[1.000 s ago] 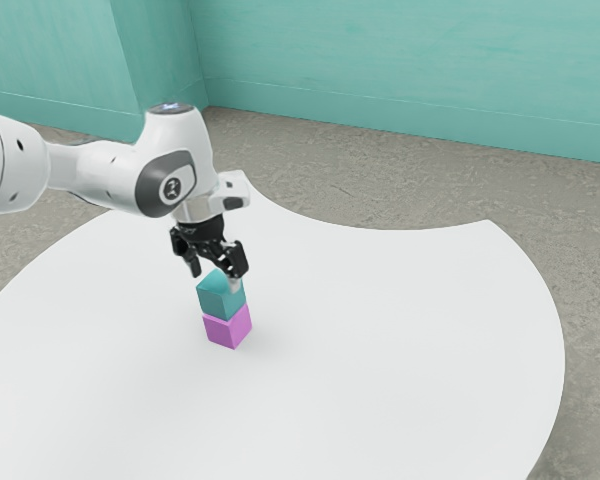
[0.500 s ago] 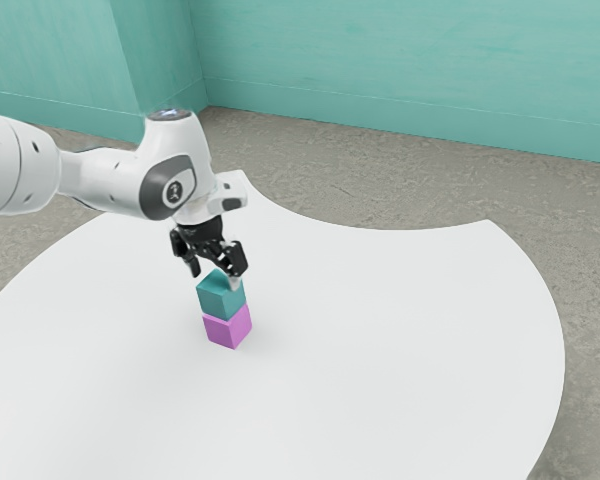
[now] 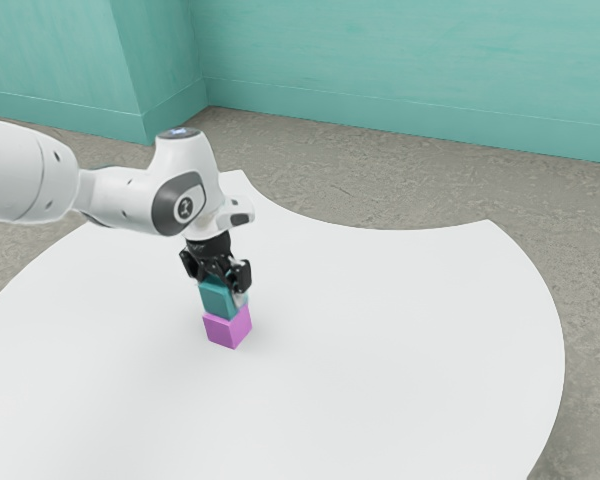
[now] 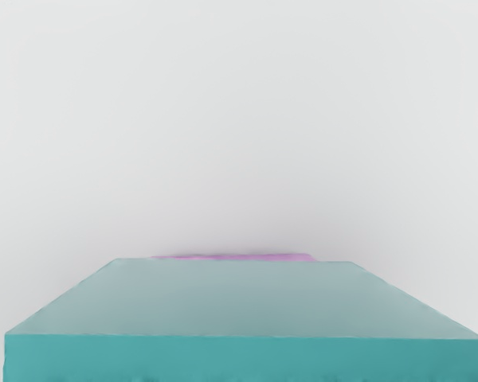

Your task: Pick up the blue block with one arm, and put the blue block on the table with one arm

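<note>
The blue block, teal in colour point(image 3: 218, 299), rests on top of a pink-purple block point(image 3: 227, 328) on the white table point(image 3: 400, 340). My gripper point(image 3: 219, 286) has its fingers spread around the upper part of the teal block; one fingertip stands by the block's side toward the exterior view's right, and the far fingertip is hidden. In the wrist view the teal block point(image 4: 239, 298) looms large just under the hand, with a thin strip of the purple block point(image 4: 239, 257) showing past its edge.
The white table has a curved edge, with grey floor point(image 3: 380, 185) beyond it. A teal wall point(image 3: 400, 70) stands behind. The two stacked blocks touch each other, so the lower one sits close beneath my hand.
My hand has come down and slightly toward the exterior view's right, bringing the fingers from above the teal block to around its upper part. Both blocks have stayed in place.
</note>
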Controlling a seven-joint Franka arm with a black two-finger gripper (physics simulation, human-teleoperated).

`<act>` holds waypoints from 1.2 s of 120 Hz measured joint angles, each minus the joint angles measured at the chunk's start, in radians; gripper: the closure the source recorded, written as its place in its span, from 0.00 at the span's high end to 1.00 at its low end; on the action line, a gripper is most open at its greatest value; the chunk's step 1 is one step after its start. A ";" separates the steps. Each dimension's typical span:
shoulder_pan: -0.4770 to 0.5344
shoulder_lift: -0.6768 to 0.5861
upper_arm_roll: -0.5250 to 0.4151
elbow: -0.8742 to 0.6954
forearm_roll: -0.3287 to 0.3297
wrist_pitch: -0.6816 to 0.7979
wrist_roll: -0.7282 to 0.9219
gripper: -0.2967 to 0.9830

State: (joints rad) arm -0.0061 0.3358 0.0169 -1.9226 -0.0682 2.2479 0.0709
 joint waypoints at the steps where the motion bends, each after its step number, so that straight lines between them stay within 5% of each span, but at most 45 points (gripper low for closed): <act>1: 0.000 -0.001 0.000 0.000 0.000 0.000 0.000 0.55; 38: 0.016 -0.120 0.082 0.000 0.015 -0.062 0.011 0.52; 79: 0.080 0.019 0.156 0.043 0.000 -0.099 0.083 0.53; 109: 0.081 0.034 0.155 0.043 -0.037 -0.103 0.128 0.68; 133: 0.067 -0.283 0.088 0.044 -0.007 -0.201 0.145 0.73; 144: 0.073 -0.335 -0.003 0.208 0.058 -0.315 0.139 0.75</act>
State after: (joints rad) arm 0.0670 0.0011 0.0134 -1.7143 -0.0101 1.9333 0.2100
